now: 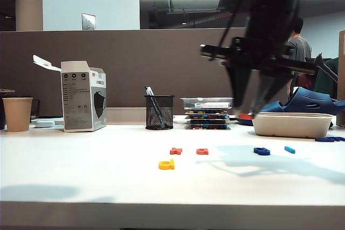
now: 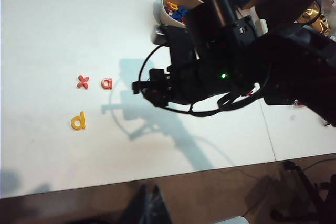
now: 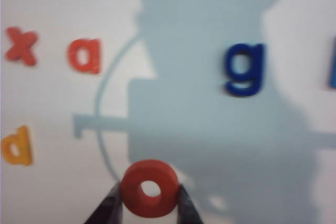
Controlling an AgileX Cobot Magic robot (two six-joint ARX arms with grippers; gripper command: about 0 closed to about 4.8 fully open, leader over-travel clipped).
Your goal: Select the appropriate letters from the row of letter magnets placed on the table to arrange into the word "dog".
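While its two fingers clamp a red ring-shaped "o" from either side, the right gripper hangs above the white table, seen in the exterior view as a dark blur at upper right. The ring lies flat between the fingertips, its hole facing the wrist camera; being round, it shows no long axis.

On the tabletop below, the yellow "d" sits alone nearer the front edge, left of centre in the exterior view. In the right wrist view its stem stands upright on the right of the bowl, so its long axis runs up and down that frame. Behind it a row runs left to right: a red-orange "x", a red-orange "a", the dark blue "g" and a thin light blue bar, its long axis angled slightly across the row. The "g" reads upright in the right wrist view, tail downward, well apart from the "a".

A white tray stands at right behind the row, a mesh pen cup at centre, a grey box and paper cup at left.

The left gripper appears only as dim dark shapes at the bottom edge of the left wrist view; its jaws are fully shut, with nothing between them.
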